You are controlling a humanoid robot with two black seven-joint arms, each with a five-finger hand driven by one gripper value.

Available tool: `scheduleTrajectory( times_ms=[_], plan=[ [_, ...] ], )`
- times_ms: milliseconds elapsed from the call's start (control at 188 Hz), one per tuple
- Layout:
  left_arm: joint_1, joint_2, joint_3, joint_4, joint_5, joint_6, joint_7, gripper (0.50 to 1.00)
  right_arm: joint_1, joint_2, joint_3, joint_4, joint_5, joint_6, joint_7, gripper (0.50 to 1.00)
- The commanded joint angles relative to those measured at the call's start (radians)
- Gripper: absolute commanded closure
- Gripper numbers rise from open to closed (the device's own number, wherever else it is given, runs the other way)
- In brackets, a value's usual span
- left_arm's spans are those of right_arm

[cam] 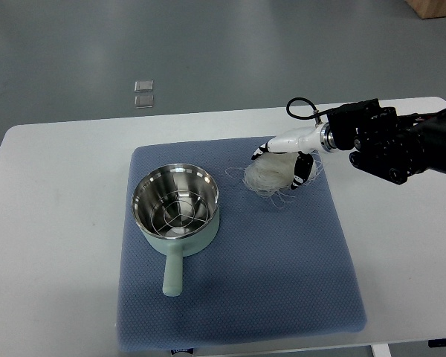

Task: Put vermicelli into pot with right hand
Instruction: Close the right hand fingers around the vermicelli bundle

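Right hand (286, 160) reaches in from the right, fingers (303, 169) curled over the vermicelli (271, 175) bundle, not yet clamped on it. The bundle sits on the blue mat (282, 282), toward its far right, loose strands trailing round it. Pot (176, 204) stands to the left on the mat, well apart, handle pointing near, wire rack inside. Nothing lies between bundle and pot. White tabletop (52, 223) carries the mat. Two small clear squares (143, 93) lie on the floor beyond.

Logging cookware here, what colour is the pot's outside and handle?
Pale mint green, with a shiny steel inside, on the pot; top view shows it.
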Motion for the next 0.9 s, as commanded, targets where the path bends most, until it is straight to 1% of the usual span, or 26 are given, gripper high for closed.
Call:
scheduleTrajectory(
  times_ms=[0, 149, 229, 255, 271, 277, 319, 325, 330, 335, 341, 346, 362, 367, 373, 378, 394, 399, 415, 420, 442, 452, 479, 484, 490, 894],
  plan=[
    [0.0, 0.0, 0.0, 0.0, 0.0, 0.001, -0.002, 0.5, -0.001, 0.01, -0.001, -0.009, 0.0, -0.003, 0.0, 0.626],
    [0.0, 0.0, 0.002, 0.0, 0.0, 0.002, 0.0, 0.5, -0.001, 0.01, -0.004, -0.009, 0.001, -0.004, 0.0, 0.699],
    [0.0, 0.0, 0.002, 0.0, 0.0, 0.002, 0.0, 0.5, 0.001, 0.008, -0.009, -0.009, 0.001, -0.007, 0.0, 0.718],
    [0.0, 0.0, 0.0, 0.0, 0.0, 0.002, -0.002, 0.5, 0.001, 0.007, -0.009, -0.009, 0.0, -0.009, 0.001, 0.742],
    [0.0, 0.0, 0.0, 0.0, 0.0, 0.002, -0.002, 0.5, 0.001, 0.007, -0.009, -0.009, 0.001, -0.009, 0.0, 0.748],
    [0.0, 0.0, 0.0, 0.0, 0.0, 0.002, 0.0, 0.5, 0.001, 0.007, -0.009, -0.009, 0.0, -0.009, 0.001, 0.758],
    [0.0, 0.0, 0.002, 0.0, 0.0, 0.002, 0.0, 0.5, 0.002, 0.004, -0.009, -0.009, 0.001, -0.009, 0.0, 0.793],
    [0.0, 0.0, 0.0, 0.0, 0.0, 0.002, 0.0, 0.5, 0.002, 0.004, -0.009, -0.009, 0.001, -0.009, 0.001, 0.807],
    [0.0, 0.0, 0.0, 0.0, 0.0, 0.002, 0.0, 0.5, 0.002, 0.004, -0.009, -0.009, 0.001, -0.009, 0.001, 0.807],
    [0.0, 0.0, 0.002, 0.0, 0.0, 0.002, -0.002, 0.5, 0.002, 0.002, -0.009, -0.009, 0.001, -0.009, 0.001, 0.824],
    [0.0, 0.0, 0.002, 0.0, 0.0, 0.002, -0.002, 0.5, 0.002, 0.002, -0.009, -0.009, 0.001, -0.009, 0.001, 0.824],
    [0.0, 0.0, 0.002, 0.0, 0.0, 0.002, 0.0, 0.5, 0.002, 0.002, -0.01, -0.009, 0.001, -0.009, 0.001, 0.84],
    [0.0, 0.0, 0.0, 0.0, 0.0, 0.002, 0.0, 0.5, 0.002, 0.002, -0.009, -0.009, 0.001, -0.009, 0.001, 0.854],
    [0.0, 0.0, 0.002, 0.0, 0.0, 0.002, -0.002, 0.5, 0.002, 0.001, -0.009, -0.009, 0.001, -0.009, 0.001, 0.869],
    [0.0, 0.0, 0.002, 0.0, 0.0, 0.002, -0.002, 0.5, 0.002, 0.001, -0.009, -0.009, 0.001, -0.009, 0.001, 0.869],
    [0.0, 0.0, 0.0, 0.0, 0.0, 0.002, 0.0, 0.5, 0.004, 0.001, -0.01, -0.009, 0.0, -0.007, 0.001, 0.885],
    [0.0, 0.0, 0.0, 0.0, 0.0, 0.002, 0.0, 0.5, 0.004, 0.001, -0.01, -0.009, 0.001, -0.007, 0.001, 0.895],
    [0.0, 0.0, 0.002, 0.0, 0.0, 0.002, 0.0, 0.5, 0.004, 0.001, -0.01, -0.009, 0.001, -0.007, 0.001, 0.91],
    [0.0, 0.0, 0.002, 0.0, 0.0, 0.002, 0.0, 0.5, 0.004, -0.001, -0.01, -0.009, 0.001, -0.007, 0.001, 0.92],
    [0.0, 0.0, 0.0, 0.0, 0.0, 0.002, 0.0, 0.5, 0.004, -0.001, -0.01, -0.009, 0.001, -0.007, 0.001, 0.932],
    [0.0, 0.0, 0.002, 0.0, 0.0, 0.002, -0.002, 0.5, 0.004, -0.002, -0.01, -0.009, 0.001, -0.007, 0.001, 0.948],
    [0.0, 0.0, 0.002, 0.0, 0.0, 0.002, -0.002, 0.5, 0.004, -0.002, -0.01, -0.009, 0.001, -0.007, 0.001, 0.948],
    [0.0, 0.0, 0.002, 0.0, 0.0, 0.002, 0.0, 0.5, 0.005, -0.004, -0.01, -0.009, 0.001, -0.006, 0.001, 0.979],
    [0.0, 0.0, 0.002, 0.0, 0.0, 0.002, 0.0, 0.5, 0.005, -0.004, -0.01, -0.009, 0.001, -0.006, 0.001, 0.979],
    [0.0, 0.0, 0.002, 0.0, 0.0, 0.002, 0.0, 0.5, 0.005, -0.004, -0.01, -0.009, 0.001, -0.006, 0.001, 0.997],
    [0.0, 0.0, 0.002, 0.0, 0.0, 0.002, 0.0, 0.5, 0.012, -0.01, -0.006, -0.009, 0.014, -0.009, 0.006, 1.0]
  ],
)
